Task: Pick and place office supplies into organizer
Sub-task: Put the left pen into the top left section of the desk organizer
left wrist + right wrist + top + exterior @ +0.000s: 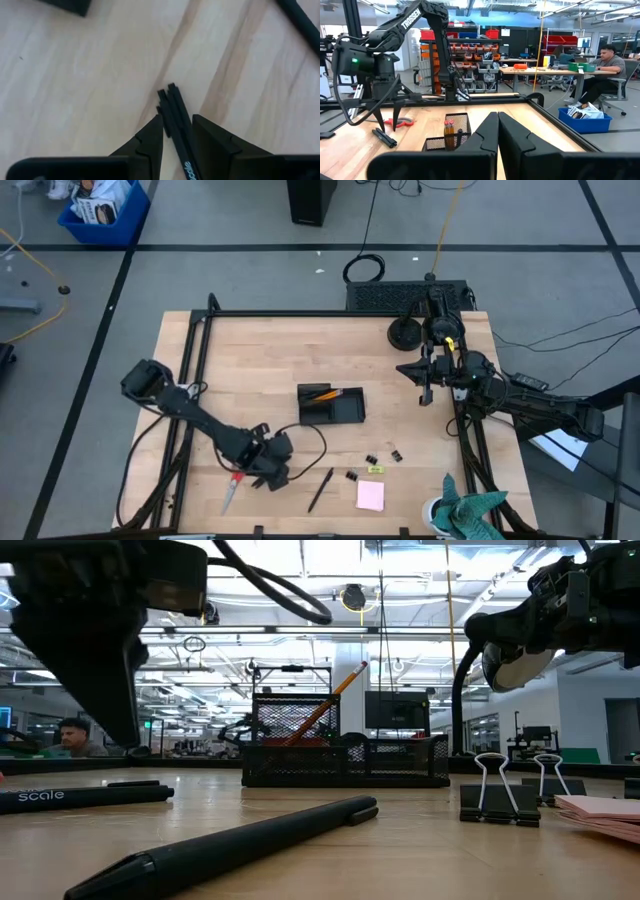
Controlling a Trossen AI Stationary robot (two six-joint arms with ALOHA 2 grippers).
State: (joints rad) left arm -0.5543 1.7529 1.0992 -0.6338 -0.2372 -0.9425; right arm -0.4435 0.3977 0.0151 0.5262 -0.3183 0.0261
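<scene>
Black pens (172,102) lie side by side on the wooden table near its front left, also seen in the low view (85,797). My left gripper (177,120) points steeply down over them, open, one finger on either side of the pens, its tips (389,129) just above them. The black organizer (345,412) stands mid-table with orange pencils (322,394) in it. Red-handled scissors (232,490) lie beside the left gripper (262,468). My right gripper (497,131) waits shut at the far right (425,385), holding nothing.
Another black pen (320,490) lies near the front edge. Right of it are binder clips (384,456), a small yellow pad (375,470) and a pink sticky-note pad (370,495). A teal potted plant sits at the front right corner. A round black base (405,333) stands far right.
</scene>
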